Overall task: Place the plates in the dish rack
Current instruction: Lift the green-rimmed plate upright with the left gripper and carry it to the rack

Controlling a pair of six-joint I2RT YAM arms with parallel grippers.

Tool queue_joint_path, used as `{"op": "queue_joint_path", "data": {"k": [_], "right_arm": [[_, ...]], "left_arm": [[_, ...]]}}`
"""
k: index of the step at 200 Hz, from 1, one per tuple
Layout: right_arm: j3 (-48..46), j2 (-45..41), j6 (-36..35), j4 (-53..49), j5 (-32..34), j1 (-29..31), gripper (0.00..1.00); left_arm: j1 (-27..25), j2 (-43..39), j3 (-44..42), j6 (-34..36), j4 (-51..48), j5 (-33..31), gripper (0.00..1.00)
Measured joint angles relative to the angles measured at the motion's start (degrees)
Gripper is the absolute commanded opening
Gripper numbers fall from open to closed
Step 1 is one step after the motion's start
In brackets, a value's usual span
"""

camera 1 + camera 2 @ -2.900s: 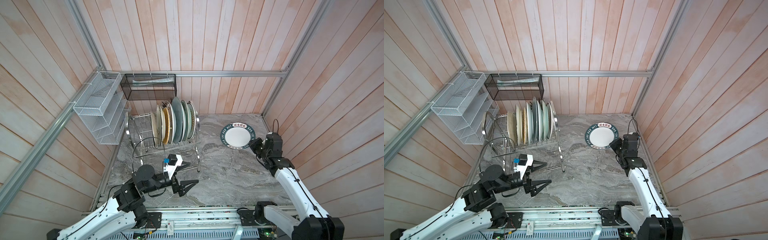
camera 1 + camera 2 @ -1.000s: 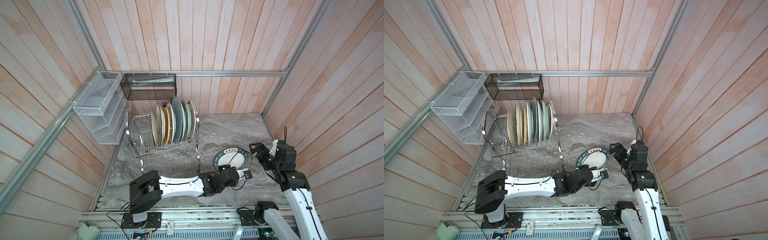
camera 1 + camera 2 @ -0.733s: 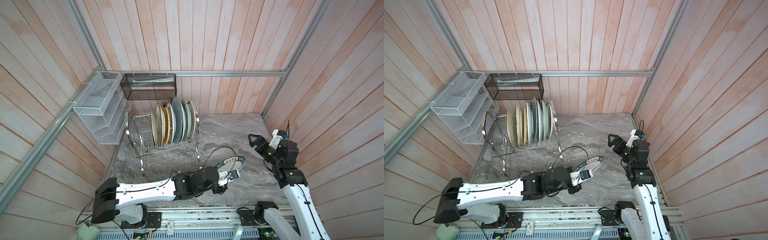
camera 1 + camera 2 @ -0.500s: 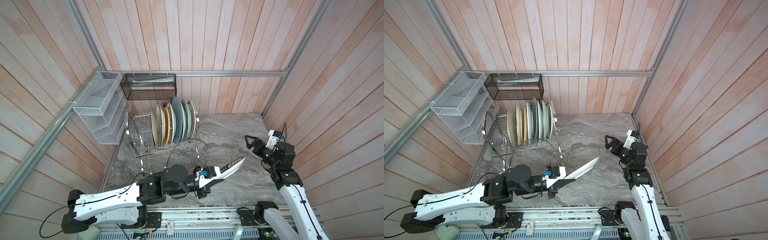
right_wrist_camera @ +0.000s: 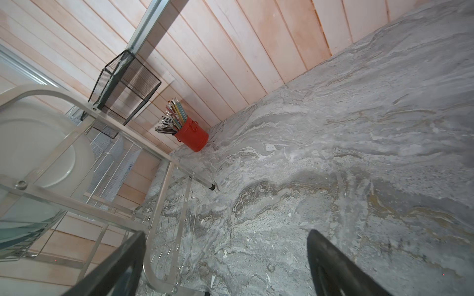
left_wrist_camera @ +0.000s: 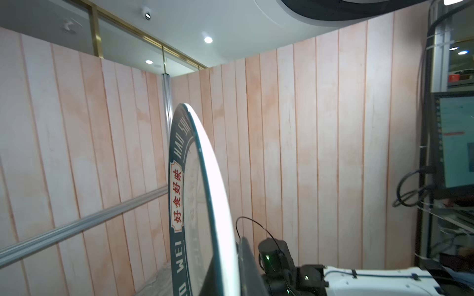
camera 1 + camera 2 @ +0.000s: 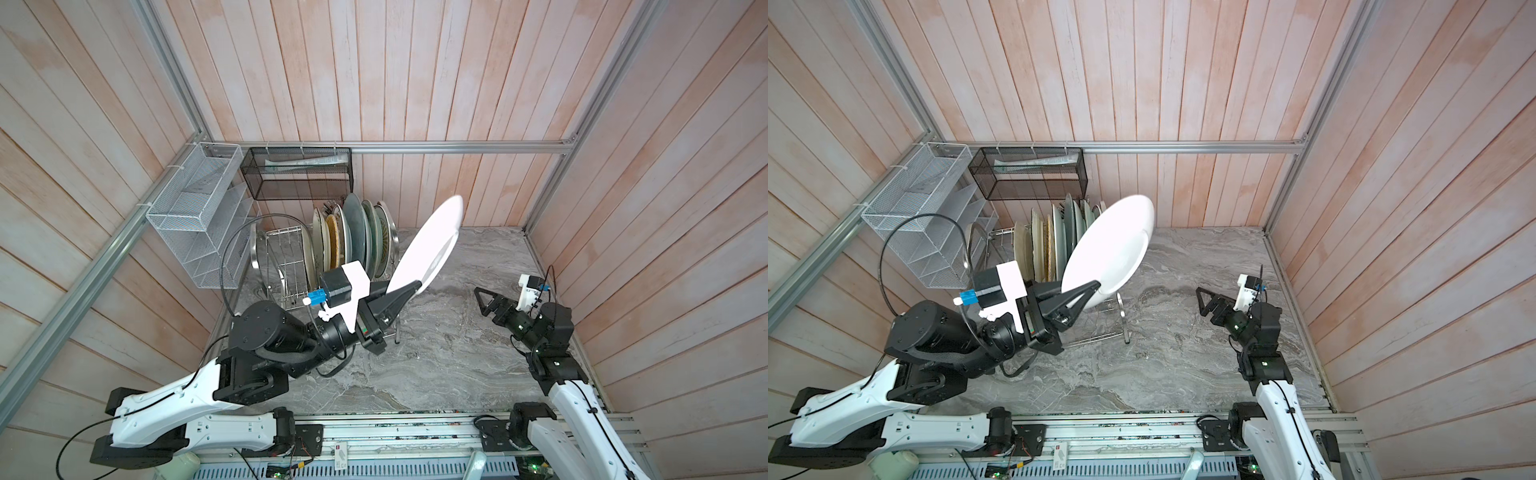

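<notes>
My left gripper [image 7: 409, 287] [image 7: 1093, 286] is shut on the lower rim of a white, green-rimmed plate [image 7: 428, 245] [image 7: 1108, 249]. The plate is raised in the air and tilted on edge, white underside up, just right of the dish rack [image 7: 254, 249] [image 7: 970, 245]. In the left wrist view the plate [image 6: 202, 192] stands edge-on between the fingers of that gripper [image 6: 228, 276]. Several plates [image 7: 353, 237] [image 7: 1054, 241] stand upright in the rack's upper tier. My right gripper [image 7: 482, 297] [image 7: 1202, 299] [image 5: 223, 269] hovers open and empty above the counter at the right.
A white mesh organiser [image 7: 195, 224] hangs on the left wall and a black mesh basket [image 7: 299, 174] on the back wall above the rack. A red can of sticks [image 5: 192, 135] stands behind the rack [image 5: 164, 194]. Grey marble counter [image 7: 457, 332] spreads between the arms.
The left gripper has lifted the green-rimmed plate off the counter and swung it left and up beside the rack, turning it on edge. The right gripper has opened.
</notes>
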Motion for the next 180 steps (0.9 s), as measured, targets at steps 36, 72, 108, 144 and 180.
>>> {"op": "queue_joint_path", "data": {"k": [36,72,108,144,180], "right_arm": [[-0.59,2.08,-3.02,4.94,2.10,9.22,0.98],[-0.59,6.56,-6.01,10.12,3.65,16.55,0.98],[-0.63,11.65,-7.52,14.29,3.65,19.41,0.98],[-1.40,13.53,-8.11,16.41,3.65,20.90,0.98],[-2.16,13.60,-8.11,18.05,3.65,21.18,0.98]], "left_arm": [[0.02,2.27,4.04,8.57,5.77,-10.58,0.00],[0.94,1.64,5.16,14.14,7.02,-20.57,0.00],[3.15,-1.03,7.74,14.45,3.65,-28.92,0.00],[3.48,-4.00,10.34,14.43,0.22,-37.07,0.00],[3.52,-5.09,13.62,10.64,-7.56,-42.34,0.00]]}}
